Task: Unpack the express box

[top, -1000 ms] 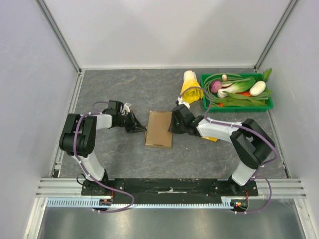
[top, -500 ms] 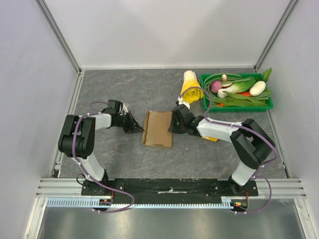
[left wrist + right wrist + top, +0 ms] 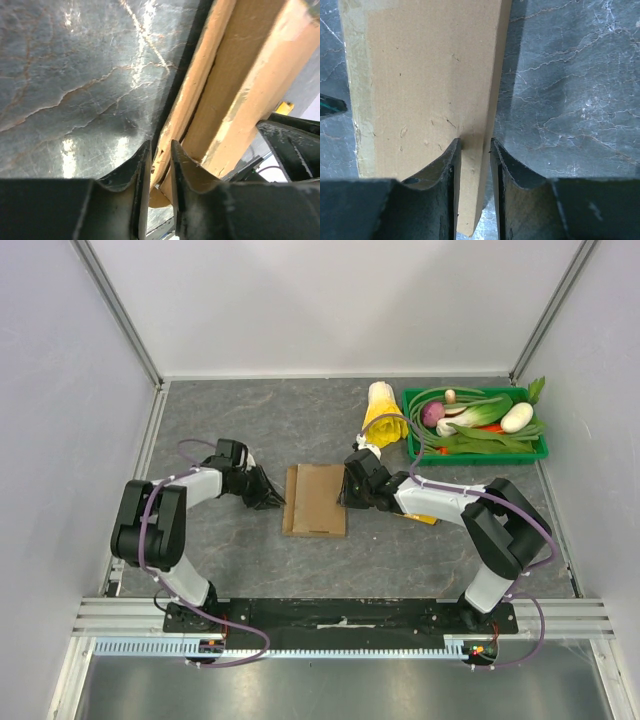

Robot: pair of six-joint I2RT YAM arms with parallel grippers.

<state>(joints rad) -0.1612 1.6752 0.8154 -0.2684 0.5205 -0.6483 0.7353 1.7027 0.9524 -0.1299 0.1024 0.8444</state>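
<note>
The express box (image 3: pixel 318 502) is a flat brown cardboard mailer lying on the grey table between my two arms. A narrow flap strip shows along its left side. My left gripper (image 3: pixel 272 496) sits at that left edge. In the left wrist view its jaws (image 3: pixel 161 147) stand slightly apart, with the edge of the box's raised flap (image 3: pixel 187 100) between them. My right gripper (image 3: pixel 347 490) is at the box's right edge. In the right wrist view it (image 3: pixel 475 142) is slightly open, with the edge of the box (image 3: pixel 425 75) between its fingers.
A green tray (image 3: pixel 478 454) of vegetables stands at the back right. A yellow bag (image 3: pixel 382 410) lies just left of it, behind my right gripper. Grey walls with metal rails enclose the table on three sides.
The box's left edge has shifted left as its flap has opened outward. The flap strip now shows along its left side. My left gripper's jaws have parted slightly.
</note>
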